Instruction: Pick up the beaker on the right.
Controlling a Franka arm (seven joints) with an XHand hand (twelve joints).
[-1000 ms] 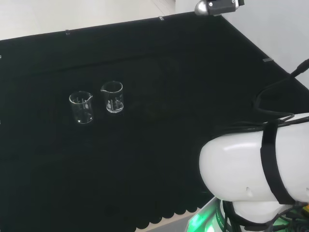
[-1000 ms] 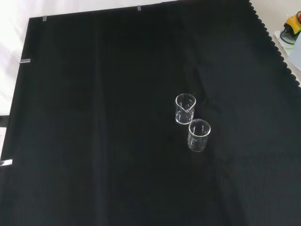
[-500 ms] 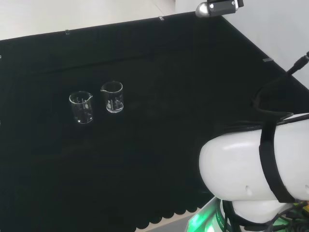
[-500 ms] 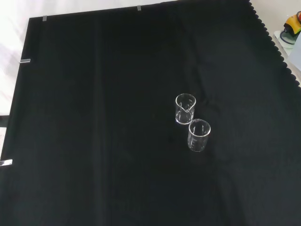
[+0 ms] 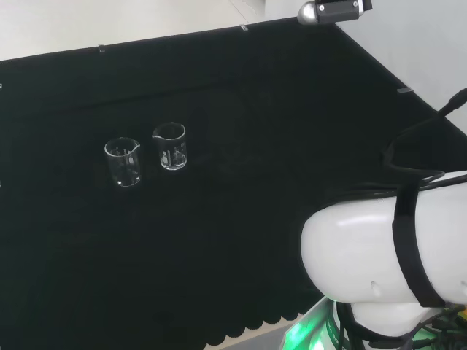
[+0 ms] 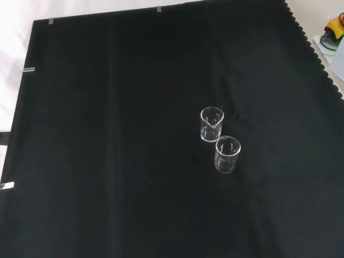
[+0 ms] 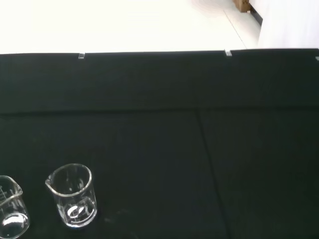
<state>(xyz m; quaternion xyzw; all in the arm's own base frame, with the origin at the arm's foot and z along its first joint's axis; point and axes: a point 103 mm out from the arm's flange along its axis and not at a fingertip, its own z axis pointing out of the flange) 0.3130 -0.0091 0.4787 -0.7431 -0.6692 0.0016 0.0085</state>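
Beaker on right point(image 5: 170, 147) upright on counter point(image 5: 277, 109), just beside second beaker point(image 5: 122, 162) in head view. Untouched, arm link point(image 5: 379, 255) well apart. Hand state: empty; open or closed, cannot tell. Close neighbour may crowd grasp.

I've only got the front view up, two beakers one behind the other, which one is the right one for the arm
Observer: In the head view they stand side by side; the right beaker is your farther, upper one.
Operator: Are they touching?
Observer: No; the head view shows black cloth between it and the left beaker.
Operator: Anything in them?
Observer: The wrist view looks into the right beaker; it appears empty.
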